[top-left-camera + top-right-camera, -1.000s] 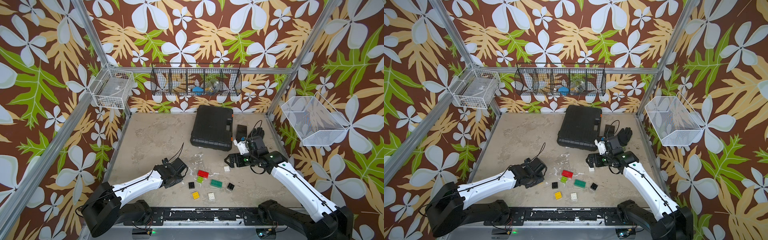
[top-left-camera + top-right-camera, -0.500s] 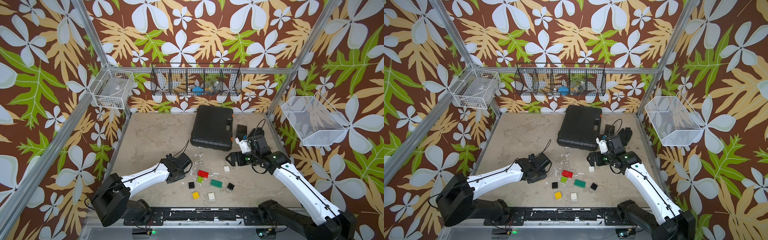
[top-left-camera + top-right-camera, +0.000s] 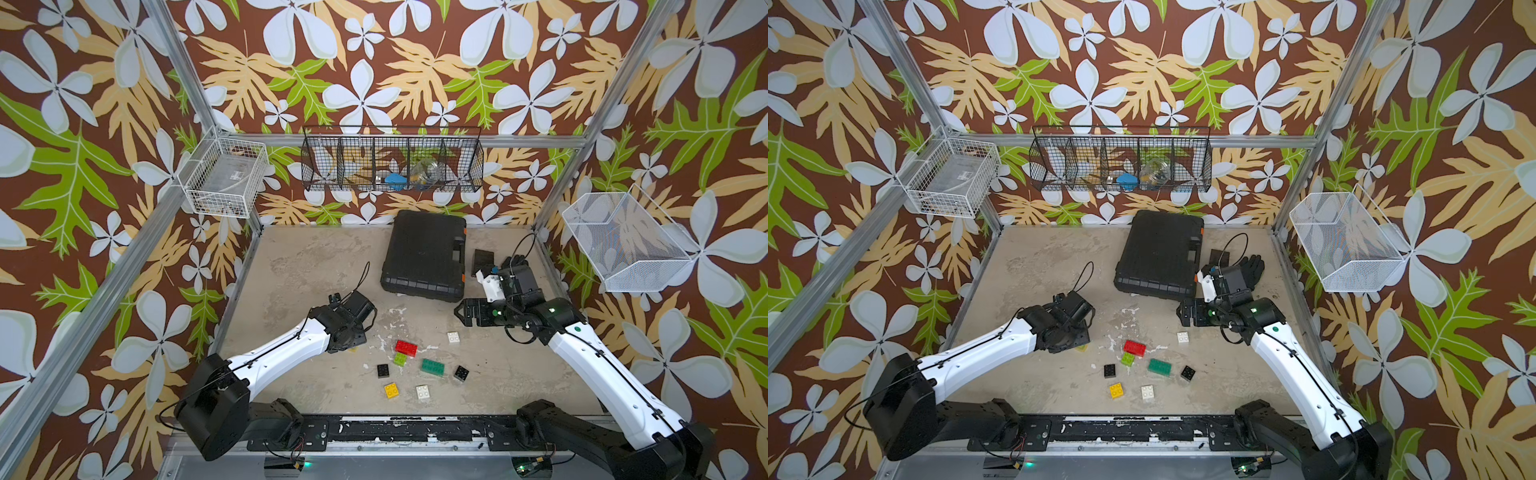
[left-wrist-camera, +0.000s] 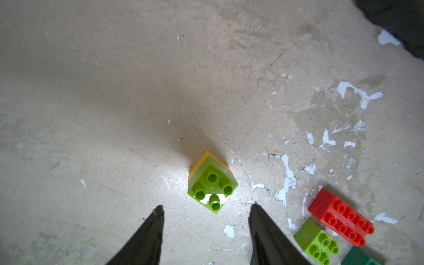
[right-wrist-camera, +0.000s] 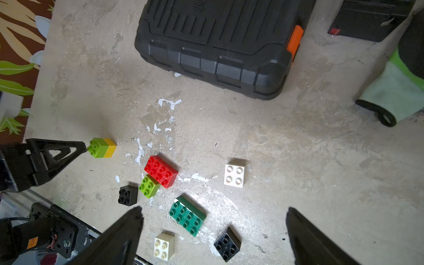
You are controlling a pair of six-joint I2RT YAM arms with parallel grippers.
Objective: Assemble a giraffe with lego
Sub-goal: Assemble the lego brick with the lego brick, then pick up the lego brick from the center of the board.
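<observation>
Barely begun: one lime-yellow pair [image 5: 102, 148] is joined.
Left end effector [image 4: 207, 206] and right end effector [image 5: 213, 209] are open; remaining lego [image 3: 406, 348] is unjoined.

We see a robot lab box: metal poles [image 3: 181, 62], leafy walls [image 3: 374, 62], wire baskets [image 3: 324, 166], two robot arms [image 3: 282, 353] at the bottom.
</observation>
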